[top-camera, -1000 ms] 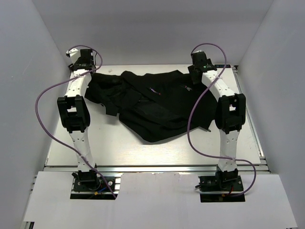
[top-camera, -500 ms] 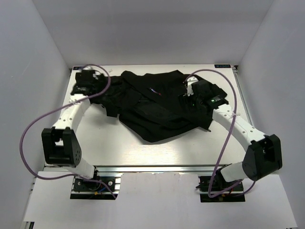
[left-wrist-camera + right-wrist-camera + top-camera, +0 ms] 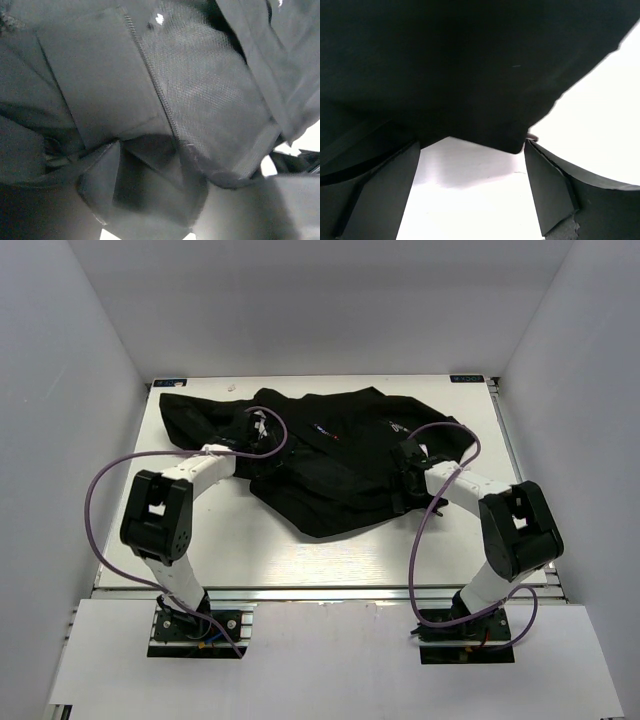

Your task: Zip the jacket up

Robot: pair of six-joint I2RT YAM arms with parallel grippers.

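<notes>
The black jacket (image 3: 330,470) lies crumpled across the back half of the table, with a small multicoloured mark (image 3: 325,430) on the chest. My left gripper (image 3: 258,430) rests low on the jacket's left-middle. In the left wrist view the gripper (image 3: 160,190) is open over dark folds, just below a line of zipper teeth (image 3: 155,85) beside mesh lining. My right gripper (image 3: 405,480) is at the jacket's right lower edge. In the right wrist view the gripper (image 3: 472,180) is open, with the jacket's hem (image 3: 470,65) hanging just ahead of the fingertips above the white table.
The white table (image 3: 300,560) has metal rails at its near edge and white walls on three sides. Purple cables (image 3: 100,490) loop from both arms. A sleeve (image 3: 185,410) reaches the far left corner.
Both arms have folded back from the far corners. The left gripper has moved right onto the jacket's middle. The right gripper has moved down and in to the jacket's right hem.
</notes>
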